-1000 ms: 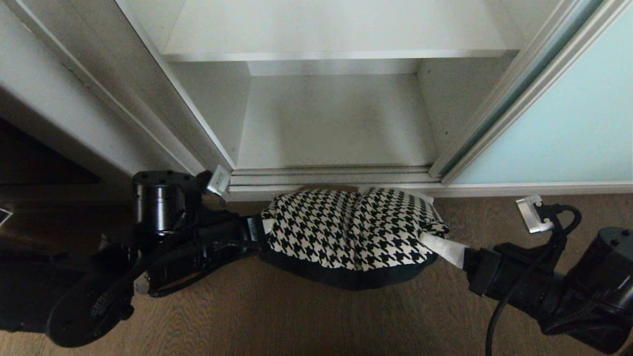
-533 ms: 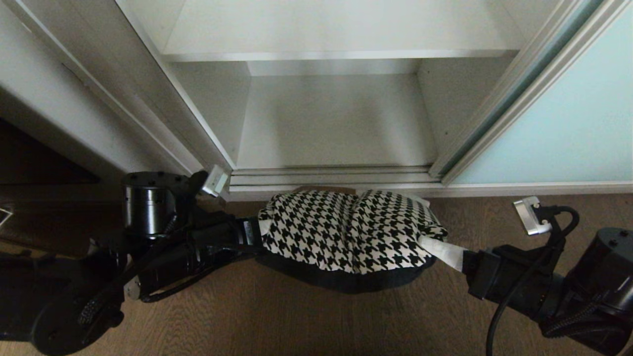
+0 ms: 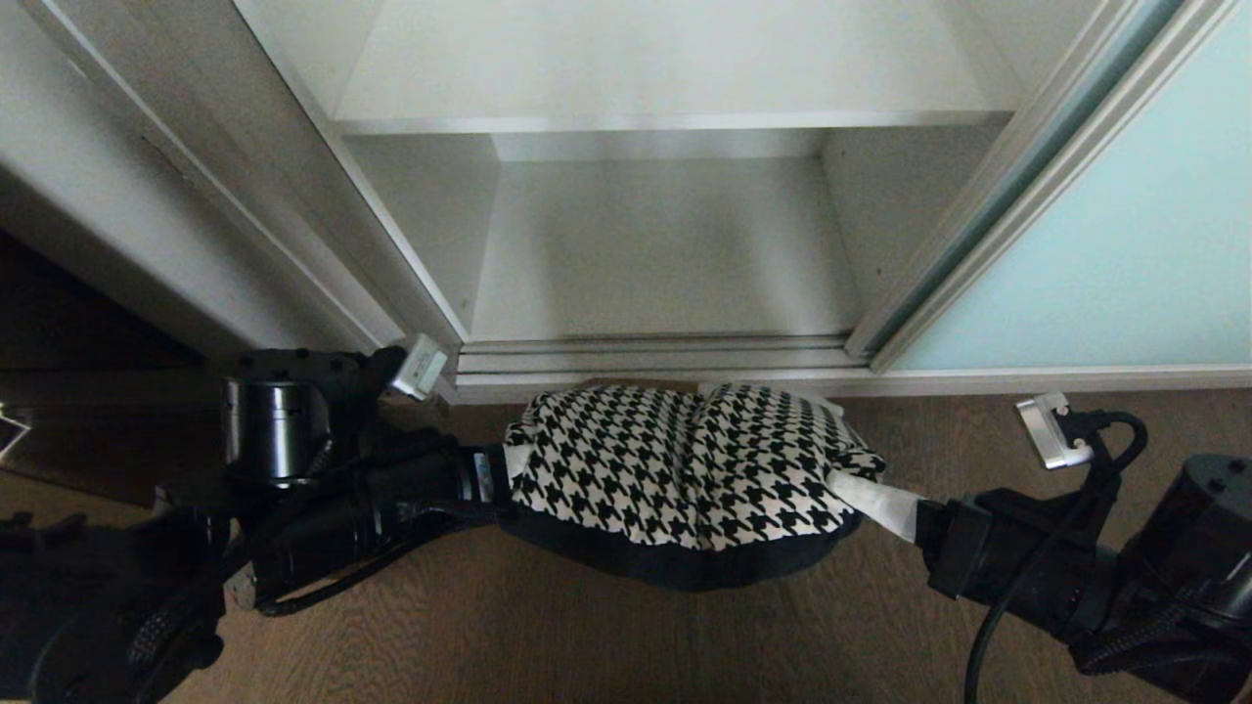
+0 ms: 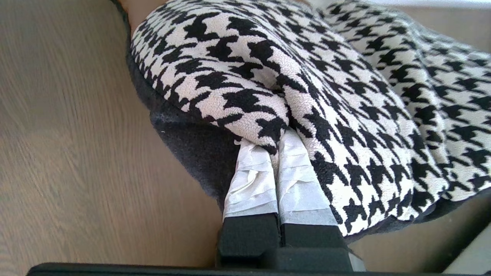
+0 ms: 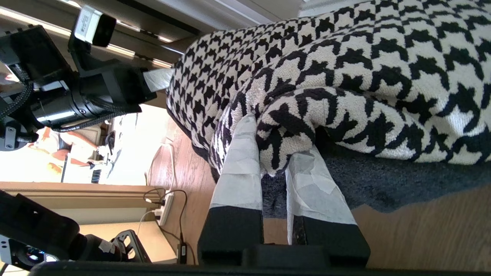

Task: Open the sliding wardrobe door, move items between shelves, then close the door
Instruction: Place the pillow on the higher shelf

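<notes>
Left gripper: taped jaws pressed together on a fold at one end of the houndstooth bundle, the cloth pinched thin between them. Right gripper: taped jaws clamped on a thicker fold at the opposite end, so a narrow gap stands between them. The bundle hangs between the two grippers above the wooden floor, patterned side up, dark underside showing along its near edge. It lies just in front of the wardrobe's bottom track, outside the compartment. Behind the track, the lower shelf and, above it, the upper shelf are both white boards. The sliding wardrobe door, frosted aqua glass in a pale frame, stands pushed to the right, leaving the compartment open. The off-white side post bounds the opening on the left.
</notes>
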